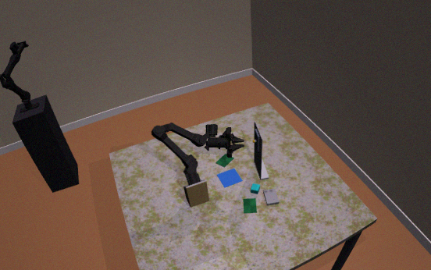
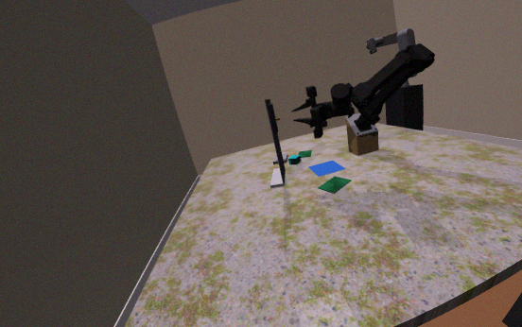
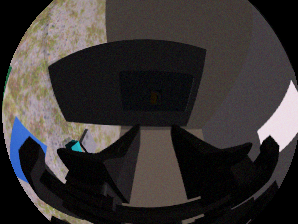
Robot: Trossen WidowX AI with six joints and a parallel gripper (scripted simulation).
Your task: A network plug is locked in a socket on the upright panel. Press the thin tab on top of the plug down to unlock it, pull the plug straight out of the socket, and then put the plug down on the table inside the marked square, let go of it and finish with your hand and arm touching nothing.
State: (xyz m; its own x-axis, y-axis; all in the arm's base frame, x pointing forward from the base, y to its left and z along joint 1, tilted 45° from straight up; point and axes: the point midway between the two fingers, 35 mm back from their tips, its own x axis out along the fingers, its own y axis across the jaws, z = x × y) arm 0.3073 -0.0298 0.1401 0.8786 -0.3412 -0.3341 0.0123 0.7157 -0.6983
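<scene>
The network plug (image 1: 254,140) is seen as a small yellowish speck high on the near face of the upright panel (image 1: 258,154), seated in its socket and apparently not yet released. In the top view it lies at about 3 o'clock from the gripper (image 1: 239,143), near but clearly apart, with a gap of air between the fingertips and the panel face. In the exterior view the same gap is seen, the plug (image 2: 277,118) lying at 9 o'clock from the gripper (image 2: 298,115). The plug's long axis is judged to run level, square to the panel and roughly in line with the gripper's reach, so a straight advance is judged to be the coming move.

The fingers are set partly closed, with a narrow gap, and nothing is held between them.

In the wrist view the panel (image 3: 129,83) is seen as a dark, flat, matte slab, with the plug (image 3: 153,99) a faint amber mark near its centre. The fingers are black, tapered and pointed. The table (image 1: 164,234) is mottled grey-green, like stone. Flat patches lie on it: a blue square (image 1: 229,177) and two green squares (image 1: 225,160) (image 1: 250,205). Which is the marked square cannot be told.
</scene>
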